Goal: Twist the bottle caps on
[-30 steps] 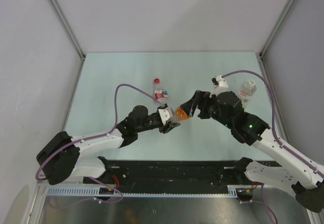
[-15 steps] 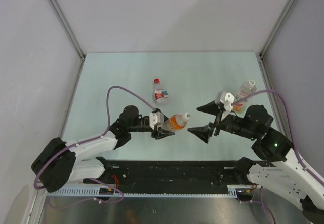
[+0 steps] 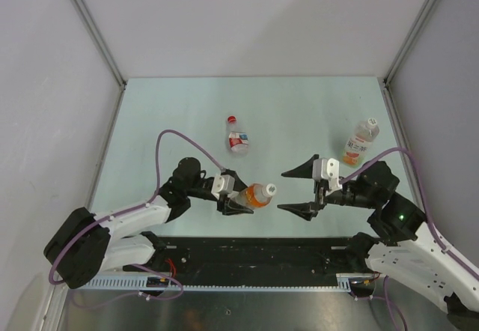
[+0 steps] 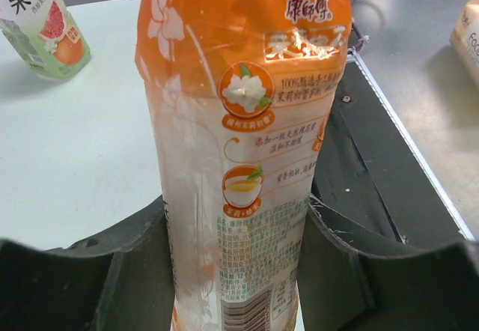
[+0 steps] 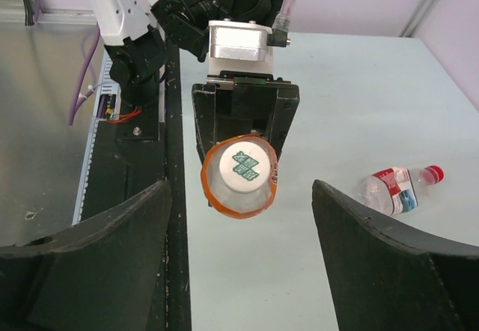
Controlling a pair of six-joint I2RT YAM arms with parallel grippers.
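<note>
My left gripper [image 3: 238, 198] is shut on the orange-label bottle [image 3: 254, 195] and holds it level, white cap [image 3: 271, 189] pointing right. In the left wrist view the bottle [image 4: 239, 121] fills the gap between the fingers [image 4: 135, 263]. My right gripper [image 3: 283, 190] is wide open and empty, a short gap from the cap. In the right wrist view the cap [image 5: 245, 165] faces the camera between the spread fingers [image 5: 112, 248]. The red-and-white label bottle [image 3: 237, 139] lies on the table with a red cap [image 3: 232, 119]. The third bottle [image 3: 359, 141] has a white cap [image 3: 372, 126].
The pale green table [image 3: 172, 121] is walled by grey panels on the left, back and right. A black rail [image 3: 254, 252] runs along the near edge between the arm bases. The third bottle also shows in the left wrist view [image 4: 41, 24].
My right gripper has begun to close near the orange bottle's cap. My left gripper has carried the bottle toward the near edge.
</note>
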